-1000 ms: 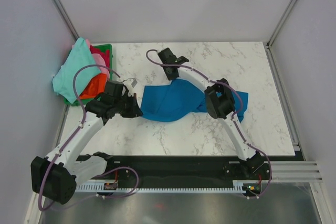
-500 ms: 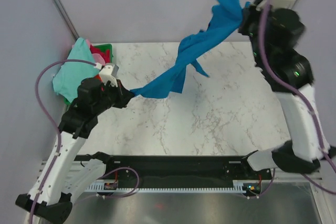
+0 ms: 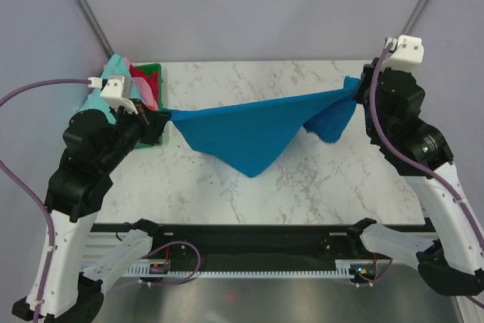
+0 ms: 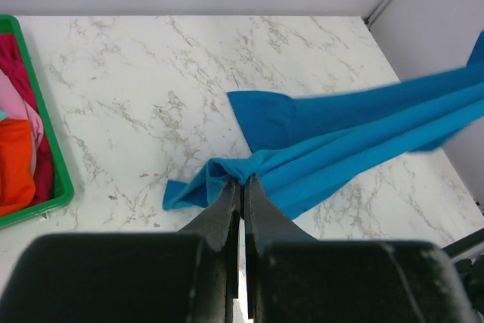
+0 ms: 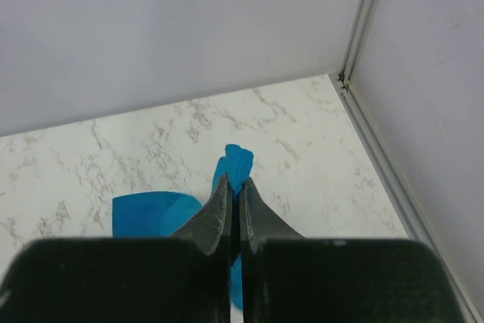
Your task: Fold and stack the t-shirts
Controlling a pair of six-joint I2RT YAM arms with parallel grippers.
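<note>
The blue shirt (image 3: 249, 138) is stretched in the air over the desk (image 3: 325, 194), held at both ends. The left gripper (image 3: 162, 117), at 9 o'clock of the desk, is clenched on a bunched corner of the cloth; the left wrist view shows its fingers pressed together with blue folds caught at their tips. The right gripper (image 3: 357, 90), at 2 o'clock, is likewise clamped on the other end, with a small blue flap standing out past its closed fingers. Between them the top edge of the shirt runs nearly taut, and the rest sags in a broad triangle whose tip points to 6 o'clock. Whether that tip touches the desk cannot be told. A loose fold hangs just below the right gripper.

At 10 o'clock, behind the left arm, sits the green basket (image 4: 47, 138), with orange (image 4: 15, 160), pink (image 4: 21, 107) and magenta (image 4: 15, 54) shirts inside and a mint shirt (image 3: 113, 67) draped over its far left edge.
</note>
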